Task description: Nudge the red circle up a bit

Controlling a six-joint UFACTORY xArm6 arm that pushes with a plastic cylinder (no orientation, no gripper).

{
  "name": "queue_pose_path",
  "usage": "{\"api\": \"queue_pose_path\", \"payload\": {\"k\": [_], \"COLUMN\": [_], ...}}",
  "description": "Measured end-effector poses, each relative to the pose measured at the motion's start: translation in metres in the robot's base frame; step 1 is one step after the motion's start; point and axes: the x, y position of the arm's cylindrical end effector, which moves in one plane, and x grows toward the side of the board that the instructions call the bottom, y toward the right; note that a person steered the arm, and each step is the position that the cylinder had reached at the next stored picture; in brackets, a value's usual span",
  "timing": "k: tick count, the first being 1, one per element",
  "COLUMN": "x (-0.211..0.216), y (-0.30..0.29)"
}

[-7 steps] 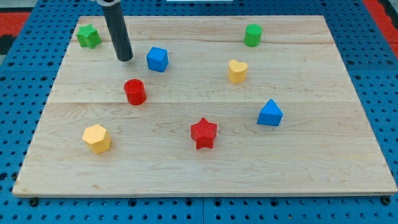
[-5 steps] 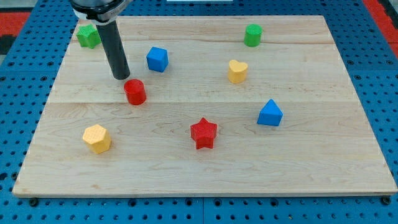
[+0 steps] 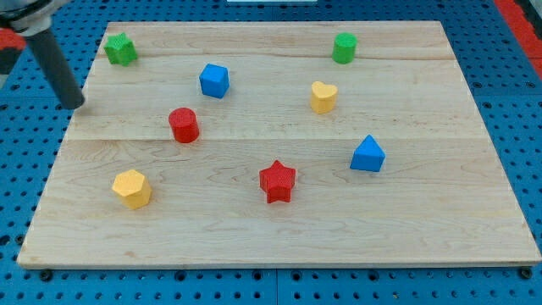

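A blue pegboard [image 3: 517, 127] surrounds a pale wooden table [image 3: 279, 229] made of joined planks, with eight small coloured blocks spread over it. The tool is a plain dark rod with nothing to clasp or release, and it carries no block; my tip [image 3: 76, 104] stands at the table's left edge, towards the far side, touching nothing. The red circle [image 3: 183, 124], an upright cylinder, sits left of centre in the middle band of the table, well apart from my tip, which lies to its left and slightly farther away. Beyond the red circle and just to its right is the blue cube [image 3: 214, 80]. The green star [image 3: 120, 48] rests in the far left corner, near my tip but clear of it. A green cylinder [image 3: 344, 47] stands at the far edge on the right, with the yellow heart [image 3: 323, 97] nearer than it. The blue triangular block [image 3: 367, 154] lies towards the right side. The red star [image 3: 278, 181] sits near the middle, on the near half, and the yellow hexagon [image 3: 132, 187] rests near the left, nearer than the red circle.
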Motion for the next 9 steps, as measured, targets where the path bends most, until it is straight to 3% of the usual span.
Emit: {"api": "queue_pose_path", "payload": {"k": [3, 5, 8, 9], "x": [0.032, 0.067, 0.047, 0.088], "y": [0.128, 0.099, 0.174, 0.183]}}
